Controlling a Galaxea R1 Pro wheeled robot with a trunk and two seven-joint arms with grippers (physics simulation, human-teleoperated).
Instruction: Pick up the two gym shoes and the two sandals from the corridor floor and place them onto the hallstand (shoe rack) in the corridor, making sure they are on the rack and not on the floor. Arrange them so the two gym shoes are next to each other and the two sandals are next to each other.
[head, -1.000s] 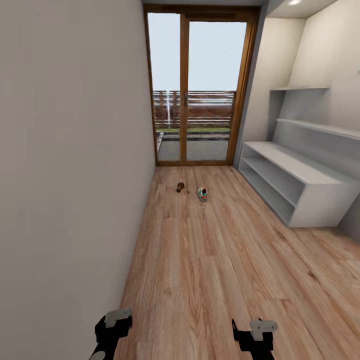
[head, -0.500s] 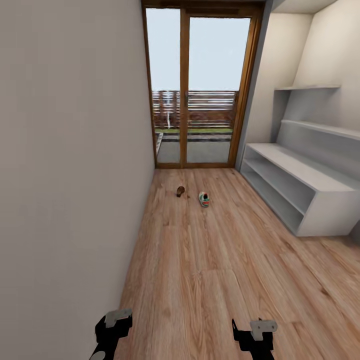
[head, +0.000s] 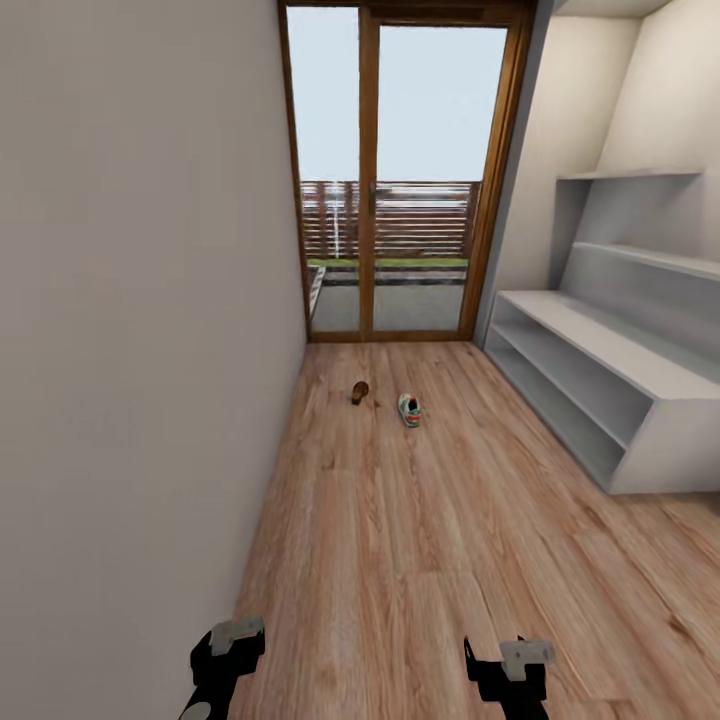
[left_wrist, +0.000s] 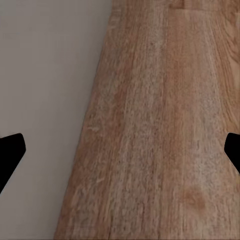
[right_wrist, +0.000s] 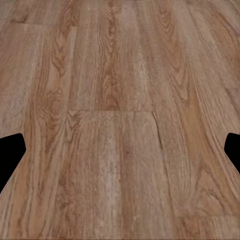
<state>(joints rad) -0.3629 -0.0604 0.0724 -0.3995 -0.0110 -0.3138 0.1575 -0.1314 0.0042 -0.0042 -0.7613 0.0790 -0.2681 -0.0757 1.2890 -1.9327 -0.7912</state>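
Item 1, nearest: our left pincer (head: 225, 655) and right pincer (head: 508, 668), both low over the corridor floor (head: 420, 540). In each wrist view the two dark fingertips sit at opposite edges with bare planks between, so we read both as spread wide and carrying nothing. The left one hangs close to the pale wall (head: 140, 350).

Item 2, middle distance: open wood planking, nothing lying on it between us and the shoes.

Item 3, farther: one gym shoe (head: 409, 409) and, just to its left, one sandal (head: 360, 392), near each other but apart, both on the floor short of the glass door (head: 405, 190). We can make out one of each; too small to tell which way either one points.

Item 4, to our right: the hallstand (head: 600, 375), a pale-grey counter with open shelf levels, no shoes on the part we can see.

Risks, as we judge them:
- Left arm scraping the wall if we drive on this close to it.
- Rolling too far and nudging the shoe or sandal with the base, pushing them out of reach.
- Grabbing the flat sandal badly; its low profile may let the fingers jam on the planks.
- Missing the second shoe and sandal, so pairs end up apart.
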